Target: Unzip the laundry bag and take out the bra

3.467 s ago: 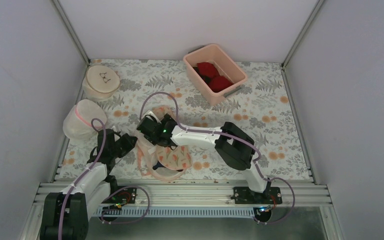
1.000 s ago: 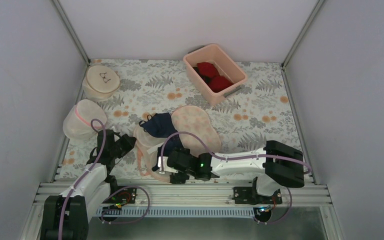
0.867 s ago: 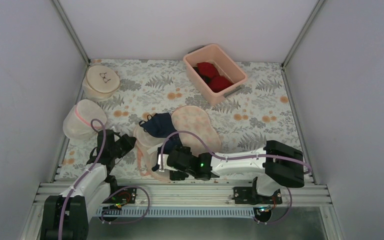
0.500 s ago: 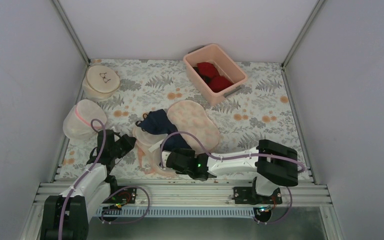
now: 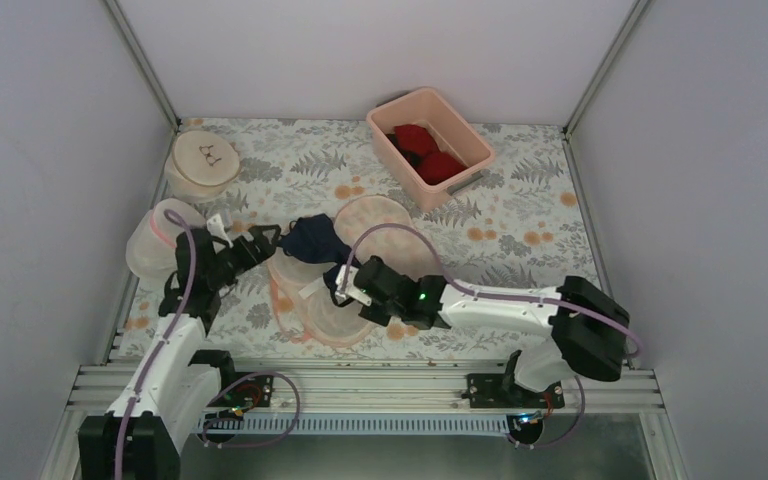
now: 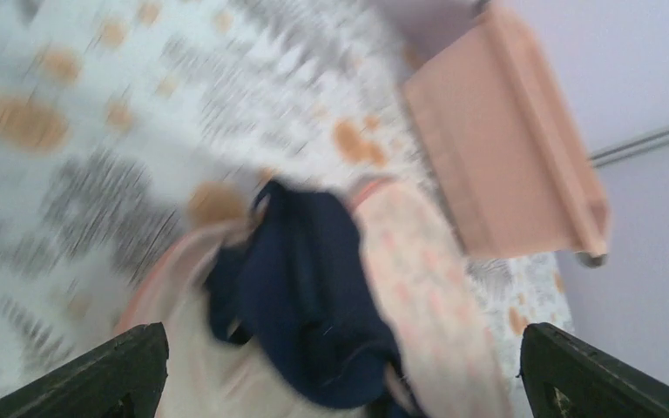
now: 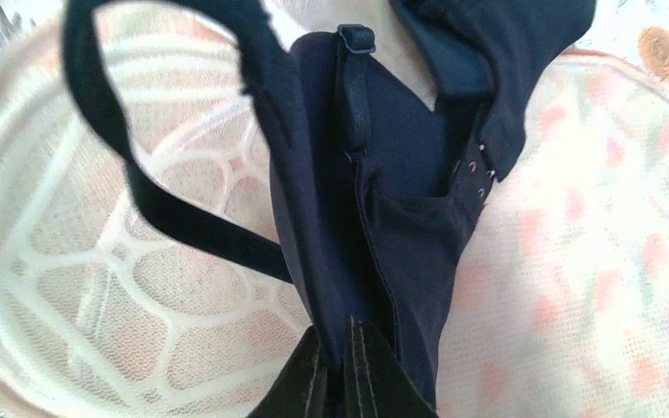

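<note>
The laundry bag (image 5: 312, 305) lies unzipped, mesh cups (image 7: 96, 261) up, its floral lid (image 5: 385, 228) thrown back to the right. The dark navy bra (image 5: 310, 240) lies half out over the bag's far lobe. My right gripper (image 5: 347, 285) is shut on a fold of the bra's fabric (image 7: 375, 235), fingers (image 7: 318, 383) pinched over the mesh cup. My left gripper (image 5: 247, 236) is open just left of the bra, holding nothing. In the blurred left wrist view the bra (image 6: 305, 296) and floral lid (image 6: 418, 287) lie between the spread fingers (image 6: 104, 374).
A pink bin (image 5: 460, 175) with red garments (image 5: 428, 150) stands at the back right. A white mesh dome bag (image 5: 150, 255) sits beside my left arm, and a round beige bag (image 5: 203, 160) in the back left corner. Walls close in on three sides.
My left gripper let go, opened, and swung up and forward to the bra's left side. My right gripper moved across the bag and shut on the bra.
</note>
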Controlling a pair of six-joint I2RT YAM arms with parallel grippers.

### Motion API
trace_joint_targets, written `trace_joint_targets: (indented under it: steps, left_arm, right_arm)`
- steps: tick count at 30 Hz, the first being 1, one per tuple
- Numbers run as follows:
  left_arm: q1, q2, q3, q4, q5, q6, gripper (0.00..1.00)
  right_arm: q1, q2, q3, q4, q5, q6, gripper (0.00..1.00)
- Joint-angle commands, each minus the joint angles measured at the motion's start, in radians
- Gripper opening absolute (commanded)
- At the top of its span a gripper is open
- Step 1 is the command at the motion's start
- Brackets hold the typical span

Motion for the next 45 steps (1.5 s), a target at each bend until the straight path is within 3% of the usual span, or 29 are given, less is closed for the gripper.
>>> trace_joint_targets:
  steps: [1,3,5,6,8,10,12,13,15,19,23,30,39,45]
  left_arm:
    - [0.006,-0.005,0.144,0.010,0.085,0.198,1.00]
    - [0.006,0.017,0.205,0.043,0.140,0.390,1.00]
    - [0.007,0.053,0.287,0.047,0.241,0.715,0.96]
    - [0.007,0.080,0.326,0.008,0.352,0.953,0.95]
    - [0.002,0.153,0.436,-0.300,0.490,1.610,0.93]
    - [-0.021,0.256,0.524,-0.627,0.399,2.186,0.93]
    - [-0.041,0.351,0.577,-0.826,0.240,2.547,0.93]
    - [-0.046,0.394,0.594,-0.862,0.177,2.645,0.94]
    - [-0.060,0.479,0.624,-0.833,0.108,2.708,0.95]
    - [-0.121,0.614,0.679,-0.728,0.051,2.686,0.97]
    - [-0.160,0.672,0.647,-0.660,0.014,2.716,0.95]
    - [-0.180,0.738,0.608,-0.436,-0.017,2.652,0.67]
    - [-0.234,0.757,0.625,-0.582,0.024,2.612,0.64]
    - [-0.234,0.773,0.562,-0.469,-0.085,2.610,0.64]
  right_arm:
    - [-0.048,-0.085,-0.009,0.006,-0.191,0.028,0.04]
    - [-0.081,-0.121,-0.020,0.017,-0.243,0.028,0.04]
    - [-0.125,-0.155,-0.033,0.028,-0.309,0.029,0.04]
    - [-0.144,-0.169,-0.041,0.035,-0.338,0.029,0.04]
    - [-0.174,-0.189,-0.059,0.048,-0.372,0.022,0.04]
    - [-0.185,-0.196,-0.066,0.055,-0.382,0.012,0.04]
    - [-0.191,-0.192,-0.068,0.055,-0.384,0.007,0.04]
    - [-0.194,-0.188,-0.070,0.056,-0.383,0.005,0.04]
    - [-0.200,-0.179,-0.070,0.057,-0.383,0.003,0.04]
    - [-0.211,-0.174,-0.073,0.060,-0.387,0.005,0.04]
    - [-0.227,-0.190,-0.079,0.066,-0.399,0.003,0.04]
    - [-0.257,-0.208,-0.092,0.073,-0.421,-0.003,0.04]
    - [-0.263,-0.169,-0.092,0.078,-0.415,0.002,0.04]
    - [-0.266,-0.156,-0.085,0.069,-0.423,0.000,0.04]
